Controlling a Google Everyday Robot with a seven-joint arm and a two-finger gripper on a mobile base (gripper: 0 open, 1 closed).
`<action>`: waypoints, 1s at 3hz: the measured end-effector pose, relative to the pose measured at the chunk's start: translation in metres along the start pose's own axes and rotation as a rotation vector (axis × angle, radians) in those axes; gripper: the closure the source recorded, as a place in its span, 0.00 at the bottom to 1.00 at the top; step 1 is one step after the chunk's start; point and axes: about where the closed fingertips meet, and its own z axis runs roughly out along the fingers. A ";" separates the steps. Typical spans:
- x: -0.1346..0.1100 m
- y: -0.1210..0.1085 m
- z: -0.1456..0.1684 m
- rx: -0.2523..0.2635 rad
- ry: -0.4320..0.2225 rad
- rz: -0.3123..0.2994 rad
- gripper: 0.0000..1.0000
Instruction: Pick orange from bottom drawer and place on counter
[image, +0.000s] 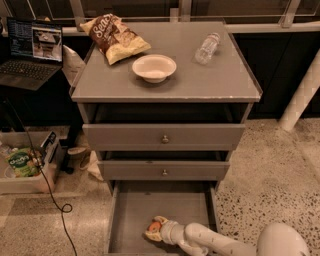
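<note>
Your pale tool (154, 229) sits at the small round orange fruit (152, 228), towards the front edge of the open grey bottom drawer (131, 212).

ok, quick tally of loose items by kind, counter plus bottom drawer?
Chip bag: 1
Bowl: 1
Water bottle: 1
Orange: 1
Total: 4
The first three are on the counter. The fruit is in the bottom drawer, with the gripper at it.
</note>
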 end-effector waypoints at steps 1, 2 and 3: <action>0.000 0.000 0.000 0.000 0.000 0.000 1.00; 0.000 0.000 0.000 0.000 0.000 0.000 1.00; -0.017 0.005 -0.010 -0.044 -0.039 -0.018 1.00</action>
